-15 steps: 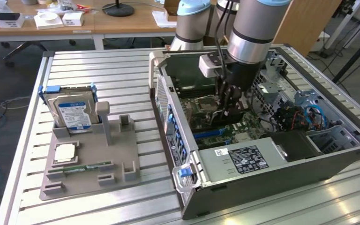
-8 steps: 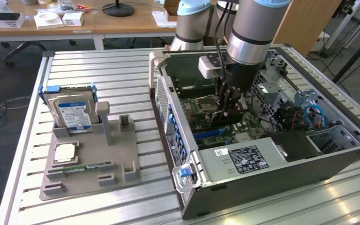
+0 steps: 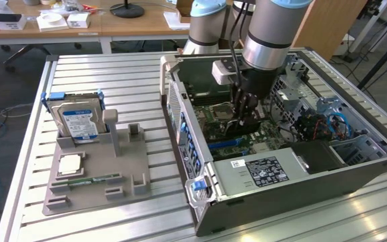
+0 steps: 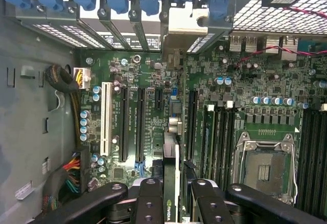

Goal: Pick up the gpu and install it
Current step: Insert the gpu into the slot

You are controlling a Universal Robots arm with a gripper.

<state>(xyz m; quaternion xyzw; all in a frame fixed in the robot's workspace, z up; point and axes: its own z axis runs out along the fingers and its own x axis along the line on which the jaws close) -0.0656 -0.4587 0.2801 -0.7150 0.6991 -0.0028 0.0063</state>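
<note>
Grasping the gpu on edge in the clenched gripper inside the open computer case, over the motherboard, with long axis parallel to the expansion slots and silver bracket end pointing toward the blue-clipped rear slot covers.

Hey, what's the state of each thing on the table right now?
gripper, shut on the graphics card
graphics card, held on edge inside the computer case
computer case, side open
hard drive, upright in its stand
memory stick, on edge in the stand
processor socket, empty
</note>
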